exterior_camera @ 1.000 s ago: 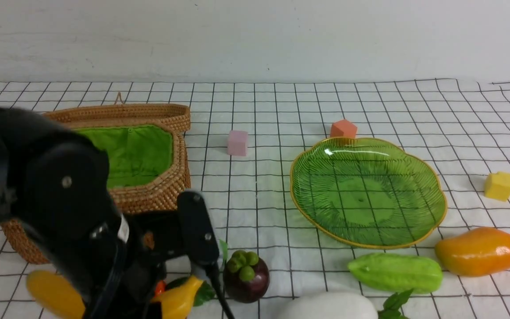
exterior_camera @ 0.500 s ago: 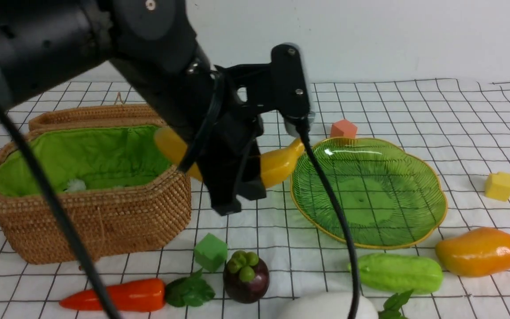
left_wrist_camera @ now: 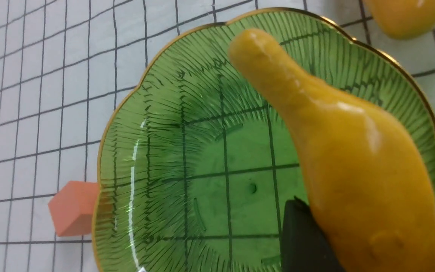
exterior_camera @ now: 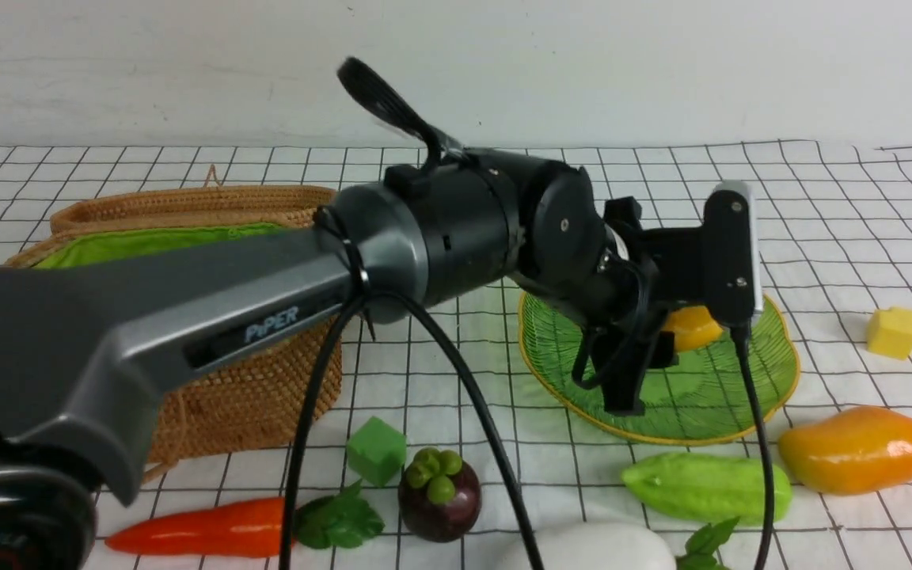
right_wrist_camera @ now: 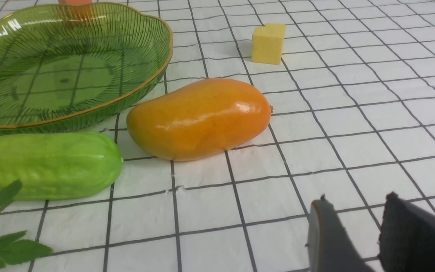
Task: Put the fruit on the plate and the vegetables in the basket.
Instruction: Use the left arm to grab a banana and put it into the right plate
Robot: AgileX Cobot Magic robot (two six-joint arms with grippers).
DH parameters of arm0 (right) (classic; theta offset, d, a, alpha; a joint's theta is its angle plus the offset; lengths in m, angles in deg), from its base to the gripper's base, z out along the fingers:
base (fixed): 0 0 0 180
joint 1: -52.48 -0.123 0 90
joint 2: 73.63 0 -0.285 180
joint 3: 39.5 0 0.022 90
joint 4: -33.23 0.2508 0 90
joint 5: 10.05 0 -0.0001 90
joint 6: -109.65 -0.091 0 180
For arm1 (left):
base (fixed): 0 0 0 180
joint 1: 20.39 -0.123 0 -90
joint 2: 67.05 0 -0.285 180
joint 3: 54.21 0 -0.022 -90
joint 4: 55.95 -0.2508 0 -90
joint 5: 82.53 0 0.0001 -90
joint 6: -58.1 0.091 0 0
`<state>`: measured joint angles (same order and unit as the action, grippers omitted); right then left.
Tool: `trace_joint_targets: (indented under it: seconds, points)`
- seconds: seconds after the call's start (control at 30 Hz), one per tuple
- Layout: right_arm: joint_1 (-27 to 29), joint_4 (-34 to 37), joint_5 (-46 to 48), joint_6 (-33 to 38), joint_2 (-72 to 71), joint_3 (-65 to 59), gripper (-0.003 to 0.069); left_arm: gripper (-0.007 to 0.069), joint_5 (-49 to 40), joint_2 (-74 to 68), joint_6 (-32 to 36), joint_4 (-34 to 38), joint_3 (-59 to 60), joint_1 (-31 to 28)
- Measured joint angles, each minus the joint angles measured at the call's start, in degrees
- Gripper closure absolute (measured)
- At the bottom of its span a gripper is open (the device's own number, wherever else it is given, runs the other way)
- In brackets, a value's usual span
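Jaws of the right gripper (right_wrist_camera: pixel 357 215) stand a little apart, empty, over the bench (right_wrist_camera: pixel 353 113) near the mango (right_wrist_camera: pixel 198 117). Farther out, the left gripper (left_wrist_camera: pixel 372 234) clamps the yellow squash in its jaws over the plate (left_wrist_camera: pixel 145 151).

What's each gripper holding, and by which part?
Left gripper holds the yellow squash by its thick body, narrow end free. Right gripper holds nothing.

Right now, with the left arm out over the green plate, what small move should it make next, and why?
Probably lower the left claw a little, then open it. It is clamped on the yellow squash, which hangs above the middle of the plate, well inside the gold rim. A short descent first should keep the yellow squash from bouncing or rolling out.
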<state>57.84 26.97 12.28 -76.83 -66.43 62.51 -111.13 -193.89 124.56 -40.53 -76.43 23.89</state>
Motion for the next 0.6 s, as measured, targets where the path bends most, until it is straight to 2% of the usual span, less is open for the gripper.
trace_joint_targets:
  seconds: [0.33,0.4,0.6]
  points:
    - [0.0,0.0,0.0,0.0,0.0,0.0,0.0421,0.0316,4.47,-4.0,-5.97,2.13,-0.06,-0.07]
    - [0.0,0.0,0.0,0.0,0.0,0.0,0.0421,0.0292,4.67,-4.0,-6.24,2.13,-0.06,-0.07]
    - [0.0,0.0,0.0,0.0,0.0,0.0,0.0421,0.0,-2.45,-1.26,-6.39,2.23,-0.06,-0.18]
